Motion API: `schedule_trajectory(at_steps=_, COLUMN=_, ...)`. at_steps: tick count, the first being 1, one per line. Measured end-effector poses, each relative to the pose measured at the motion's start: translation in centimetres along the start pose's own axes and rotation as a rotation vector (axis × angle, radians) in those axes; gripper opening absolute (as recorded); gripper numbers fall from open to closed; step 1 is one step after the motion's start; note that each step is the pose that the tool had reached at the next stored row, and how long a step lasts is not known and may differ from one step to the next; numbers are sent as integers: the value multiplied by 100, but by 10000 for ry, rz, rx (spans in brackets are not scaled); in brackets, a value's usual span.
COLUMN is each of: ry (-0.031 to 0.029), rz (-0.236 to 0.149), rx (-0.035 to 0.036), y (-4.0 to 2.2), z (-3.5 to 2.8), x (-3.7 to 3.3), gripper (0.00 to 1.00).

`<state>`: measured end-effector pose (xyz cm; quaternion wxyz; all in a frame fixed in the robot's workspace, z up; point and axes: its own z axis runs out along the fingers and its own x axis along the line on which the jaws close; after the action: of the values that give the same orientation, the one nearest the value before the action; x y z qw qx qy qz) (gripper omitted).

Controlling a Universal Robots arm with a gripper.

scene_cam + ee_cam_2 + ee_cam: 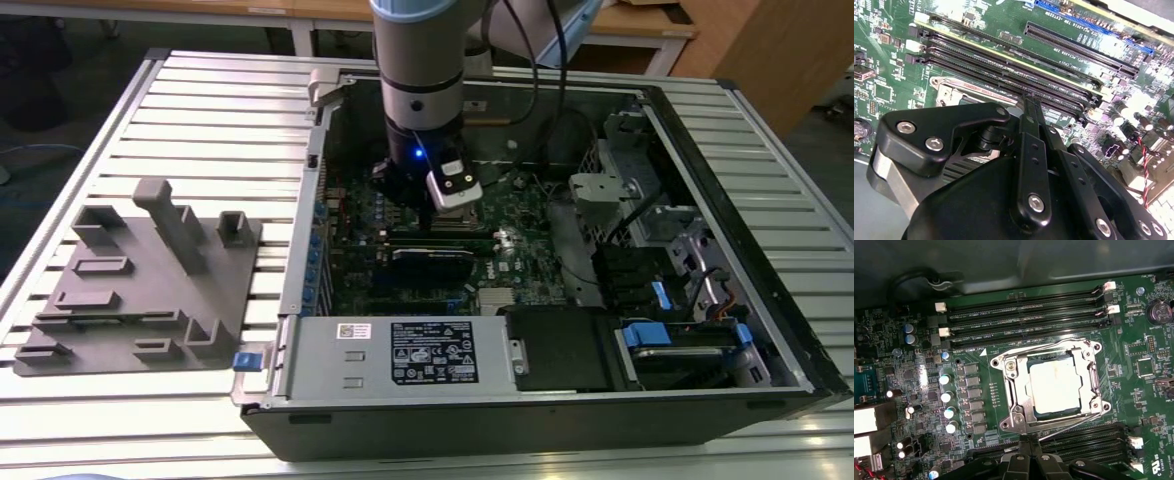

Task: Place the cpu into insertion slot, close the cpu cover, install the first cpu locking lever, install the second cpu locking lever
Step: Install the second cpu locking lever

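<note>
The cpu, a dull silver square, lies in the insertion slot on the green board. The cpu cover is folded down around it, with the chip showing through its window. One thin wire lever runs along the side by the memory slots. The other lever slants along the opposite side, and its end reaches almost to my fingertips. My gripper is shut with nothing between its fingers, just off that side of the socket. In the second wrist view the gripper hangs over the socket's silvery rim.
Long black memory slots flank the socket on both sides. Round capacitors stand beside it. The arm reaches down into the open computer case. A grey fixture block lies on the slatted table at the exterior view's left.
</note>
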<state>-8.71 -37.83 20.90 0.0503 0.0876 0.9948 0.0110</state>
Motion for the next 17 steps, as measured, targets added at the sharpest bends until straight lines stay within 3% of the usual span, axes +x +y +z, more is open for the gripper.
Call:
schedule_trajectory(at_steps=2, ry=2, rz=1, rx=-5, y=0, z=5, x=2, gripper=11)
schedule_trajectory(at_steps=5, ry=13, rz=10, rx=-78, y=0, z=13, x=5, gripper=11)
schedule_trajectory(at_steps=10, ry=17, rz=11, rx=-95, y=-4, z=34, x=20, gripper=11)
schedule_trajectory(at_steps=17, ry=40, rz=26, rx=-225, y=-5, z=49, x=32, gripper=11)
